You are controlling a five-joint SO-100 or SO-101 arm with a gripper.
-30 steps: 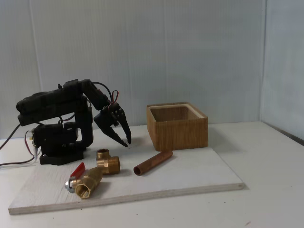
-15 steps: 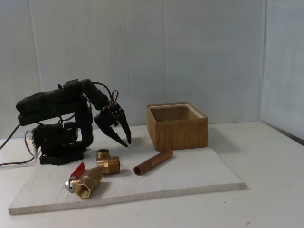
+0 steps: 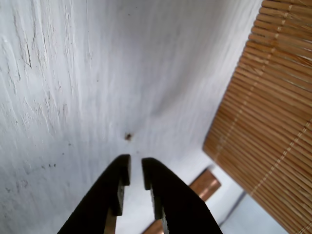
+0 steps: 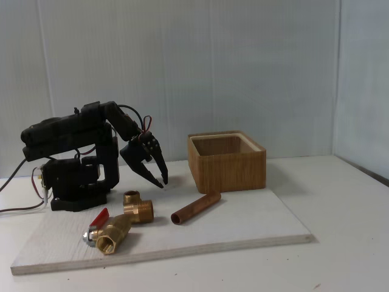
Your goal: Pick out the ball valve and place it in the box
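The ball valve [image 4: 112,231], brass with a red lever handle, lies on the white board's front left part in the fixed view. The wooden box [image 4: 228,164] stands open-topped at the board's back right; its ribbed wall [image 3: 268,122] fills the right of the wrist view. My gripper [image 4: 163,182] hangs tips-down just above the board, between the arm's base and the box, behind and to the right of the valve. In the wrist view my gripper [image 3: 136,168] shows only a narrow slit between its black fingers, with nothing in it.
A brass elbow fitting [image 4: 138,207] sits just behind the valve. A copper pipe piece [image 4: 196,208] lies in front of the box, and its end [image 3: 204,185] shows beside my fingers. The arm's base [image 4: 76,182] stands at the back left of the white board [image 4: 243,225].
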